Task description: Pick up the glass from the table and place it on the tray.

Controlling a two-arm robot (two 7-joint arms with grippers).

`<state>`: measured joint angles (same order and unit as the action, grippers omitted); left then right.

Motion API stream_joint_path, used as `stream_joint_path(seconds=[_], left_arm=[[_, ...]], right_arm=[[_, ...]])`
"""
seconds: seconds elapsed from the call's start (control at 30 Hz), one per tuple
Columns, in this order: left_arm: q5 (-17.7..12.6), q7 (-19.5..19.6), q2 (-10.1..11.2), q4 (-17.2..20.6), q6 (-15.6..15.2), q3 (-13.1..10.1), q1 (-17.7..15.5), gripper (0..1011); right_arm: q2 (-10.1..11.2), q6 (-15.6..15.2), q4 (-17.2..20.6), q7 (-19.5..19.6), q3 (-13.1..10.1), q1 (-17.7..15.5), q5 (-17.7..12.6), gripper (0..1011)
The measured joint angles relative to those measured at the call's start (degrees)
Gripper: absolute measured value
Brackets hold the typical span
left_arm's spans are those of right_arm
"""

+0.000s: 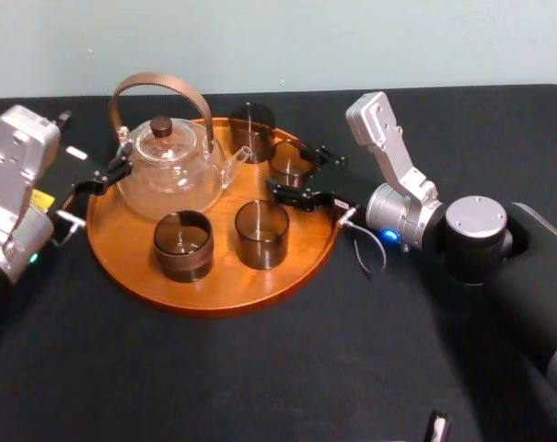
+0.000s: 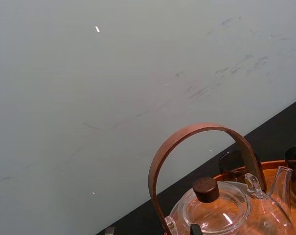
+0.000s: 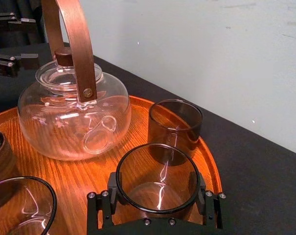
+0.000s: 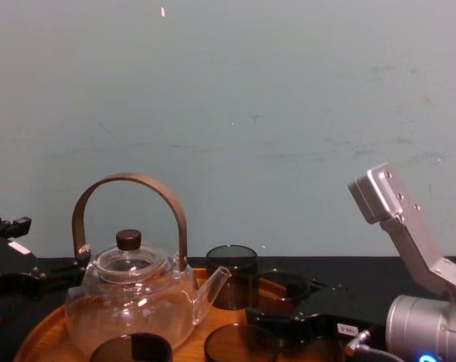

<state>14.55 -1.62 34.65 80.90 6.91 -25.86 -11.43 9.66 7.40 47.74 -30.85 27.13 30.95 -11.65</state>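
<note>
Stretching wide beneath everything, the matte black desk (image 1: 260,387) is carrying the round orange-brown tray (image 1: 140,267), which is sitting left of centre in the head view. Taking the tray as a clock face seen from there, the glass teapot (image 1: 172,170) with its brown hoop handle is standing at about 11 o'clock. The right arm is reaching in from 3 o'clock, and the right gripper (image 1: 289,170) is straddling the glass (image 3: 157,178) at roughly 2 o'clock, just inside the rim. Its fingers (image 3: 110,188) are pressing in on opposite sides of the glass wall, and the glass is sitting upright over the tray wood. The left gripper (image 1: 103,175) is hanging at the tray's 9 o'clock edge, just beside the teapot, with its fingers spread apart and nothing between them. A back glass (image 1: 251,124) is standing at 1 o'clock, just beside the held one. Two front glasses are standing upright nearer the robot, one (image 1: 261,233) at 4 o'clock and one (image 1: 182,244) at 7 o'clock.
</note>
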Motion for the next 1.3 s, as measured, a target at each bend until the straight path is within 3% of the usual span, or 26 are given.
stream_joint_path(seconds=[0.2, 0.5, 0.73, 1.07, 1.3], left_arm=[[0.0, 0.0, 0.0, 0.0, 0.0, 0.0, 0.0, 1001], [0.0, 0.0, 0.0, 0.0, 0.0, 0.0, 0.0, 1001], [0.0, 0.0, 0.0, 0.0, 0.0, 0.0, 0.0, 1001], [0.0, 0.0, 0.0, 0.0, 0.0, 0.0, 0.0, 1001], [0.0, 0.0, 0.0, 0.0, 0.0, 0.0, 0.0, 1001]], right_arm=[[0.02, -0.01, 0.04, 0.0, -0.04, -0.01, -0.04, 1003], [0.37, -1.19, 1.18, -0.59, -0.63, -0.8, -1.08, 1002], [1.39, -3.98, 4.6, -0.31, -0.81, -2.72, -1.83, 1002], [2.88, -5.55, 8.37, 0.04, -0.65, -5.22, -2.49, 1003], [4.9, -6.52, 13.53, 0.91, -0.74, -8.47, -3.08, 1003]])
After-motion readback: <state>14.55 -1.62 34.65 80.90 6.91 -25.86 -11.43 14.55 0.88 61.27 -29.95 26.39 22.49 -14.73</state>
